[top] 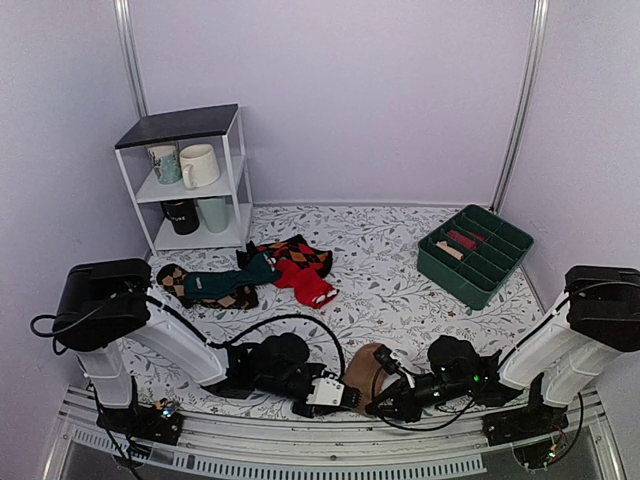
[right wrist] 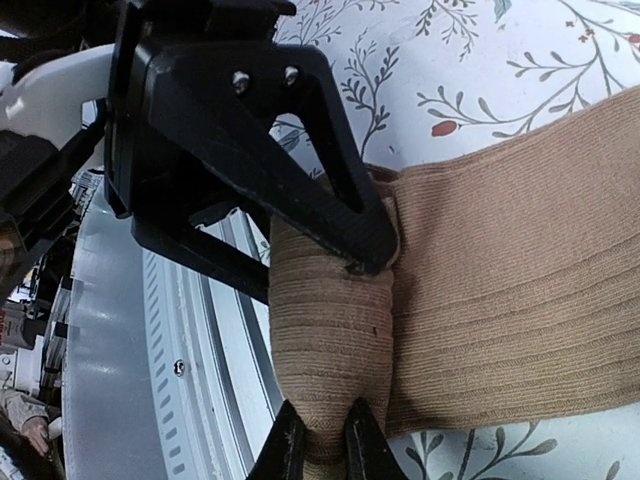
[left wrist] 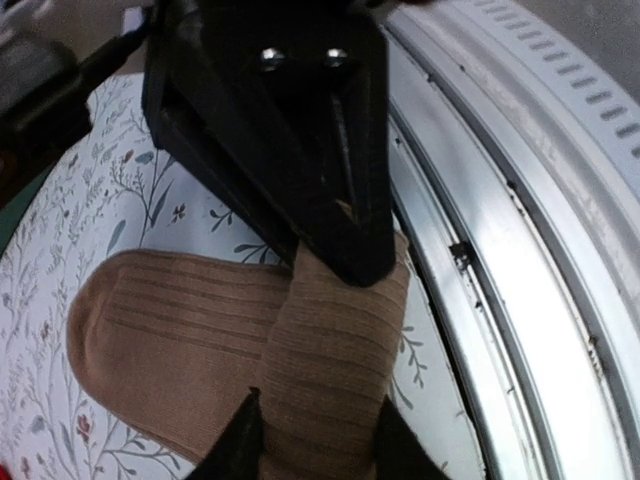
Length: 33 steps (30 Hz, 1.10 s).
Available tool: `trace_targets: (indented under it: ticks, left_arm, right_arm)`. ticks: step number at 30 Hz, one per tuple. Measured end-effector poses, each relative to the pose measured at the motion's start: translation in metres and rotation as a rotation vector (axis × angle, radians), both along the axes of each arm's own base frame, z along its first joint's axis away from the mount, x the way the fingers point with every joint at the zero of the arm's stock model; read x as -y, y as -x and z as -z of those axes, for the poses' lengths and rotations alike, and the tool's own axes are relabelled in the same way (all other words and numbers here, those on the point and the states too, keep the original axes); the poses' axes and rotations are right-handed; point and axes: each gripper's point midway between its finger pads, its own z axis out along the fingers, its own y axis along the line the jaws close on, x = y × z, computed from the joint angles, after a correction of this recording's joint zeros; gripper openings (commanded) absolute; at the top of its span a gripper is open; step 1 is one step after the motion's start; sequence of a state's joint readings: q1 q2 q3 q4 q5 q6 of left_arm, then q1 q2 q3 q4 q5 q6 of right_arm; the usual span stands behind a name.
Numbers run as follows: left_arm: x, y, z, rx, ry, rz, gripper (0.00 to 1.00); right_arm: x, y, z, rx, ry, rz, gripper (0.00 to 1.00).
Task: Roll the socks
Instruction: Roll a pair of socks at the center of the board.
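Your plain tan-brown knitted socks (top: 366, 366) lie bottom centre on the floral tabletop (top: 400, 270). The right fingers (right wrist: 288, 448) pinch the roll narrowly and the left fingers (left wrist: 238, 445) straddle it (grip unclear). An uneven release could unroll it.

black triangular right pincer (left wrist: 358, 262), two screws (left wrist: 300, 55), white arm links (top: 180, 345)

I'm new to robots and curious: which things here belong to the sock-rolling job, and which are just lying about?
In the job: tan socks, left gripper, right gripper.
Lying about: red sock, teal and argyle socks, mugs, white shelf, green tray.
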<state>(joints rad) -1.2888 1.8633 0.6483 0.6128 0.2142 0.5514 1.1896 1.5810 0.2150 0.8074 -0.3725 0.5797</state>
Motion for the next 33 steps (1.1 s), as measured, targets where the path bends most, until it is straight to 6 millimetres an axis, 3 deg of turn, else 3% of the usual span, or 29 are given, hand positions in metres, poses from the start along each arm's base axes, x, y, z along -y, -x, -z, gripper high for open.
trace_targets:
  ticks: [3,6,11,16,21,25,27,33]
  left_arm:
    - [0.0,0.0,0.001,-0.003,-0.004,0.0,0.0]
    - [0.001,0.001,-0.001,-0.017,-0.007,-0.001,0.0]
    - [0.002,0.001,-0.001,-0.074,-0.029,-0.029,0.0]
    - [0.003,0.001,-0.002,-0.194,-0.056,-0.068,0.0]
    - [0.008,0.0,-0.001,-0.345,-0.088,-0.093,0.0]
    - [0.012,-0.002,0.003,-0.444,-0.11,-0.091,0.0]
    - [0.016,-0.002,0.004,-0.481,-0.117,-0.081,0.0]
    - [0.016,-0.002,0.004,-0.544,-0.13,-0.066,0.0]
  right_arm:
    - [0.0,0.0,0.0,-0.003,-0.002,-0.003,0.06]
    - [0.0,0.0,0.0,-0.005,-0.002,-0.005,0.14]
    - [0.001,-0.002,0.0,-0.001,0.004,0.005,0.41]
    - [0.013,-0.016,-0.006,0.096,0.064,0.062,0.47]
    - [0.02,-0.035,-0.055,0.329,-0.012,0.142,0.5]
    - [0.02,-0.011,-0.092,0.561,-0.115,0.094,0.52]
    - [0.018,-0.004,-0.089,0.628,-0.098,0.062,0.52]
    - [0.014,-0.002,-0.033,0.726,0.163,-0.025,0.53]
